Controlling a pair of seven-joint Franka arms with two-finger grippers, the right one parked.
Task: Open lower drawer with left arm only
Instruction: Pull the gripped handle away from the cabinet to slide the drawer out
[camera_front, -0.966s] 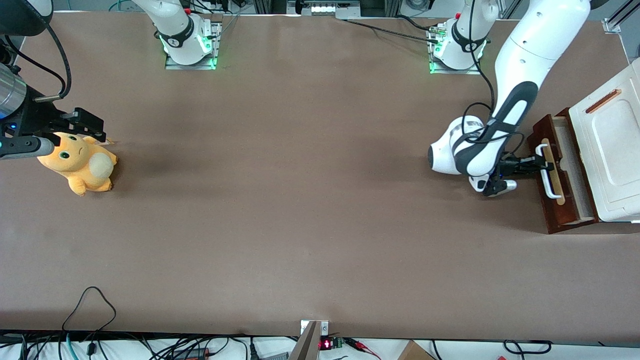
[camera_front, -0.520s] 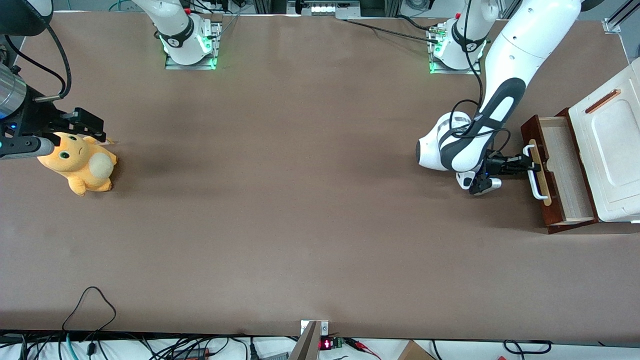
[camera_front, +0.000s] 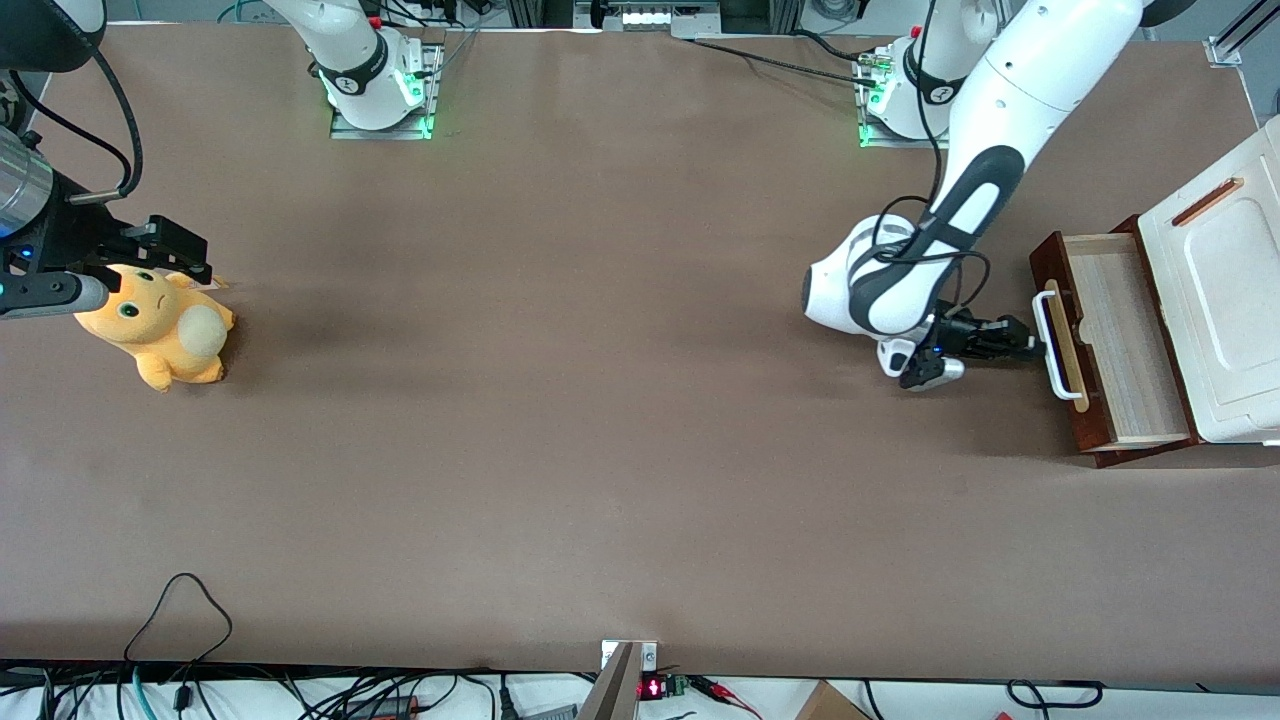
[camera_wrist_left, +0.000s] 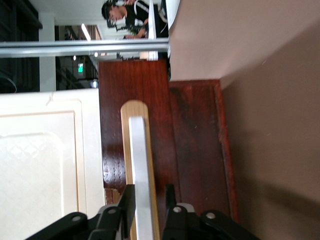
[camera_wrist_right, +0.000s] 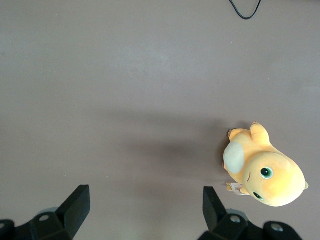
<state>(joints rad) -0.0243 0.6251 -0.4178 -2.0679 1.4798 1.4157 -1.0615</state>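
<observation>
Brown surface (camera_front: 600, 450), nothing much at the near edge. Orange plush toy (camera_front: 155, 325) sits toward the parked arm's end. Toward the working arm's end: left arm (camera_front: 960, 200) reaches down w/ its gripper (camera_front: 1035, 347) right at the white handle (camera_front: 1048, 340) of the lower drawer (camera_front: 1110, 340). Wrist cam shows the gripper (camera_wrist_left: 147, 200) opening around the handle (camera_wrist_left: 140, 165), one finger (camera_wrist_left: 126, 200) on each side of the bar. Drawer's pulled out, pale wood inside showing, sticking out from under the white cabinet top (camera_front: 1220, 290) toward abt 9 o'clock from the cabinet in the front view.
</observation>
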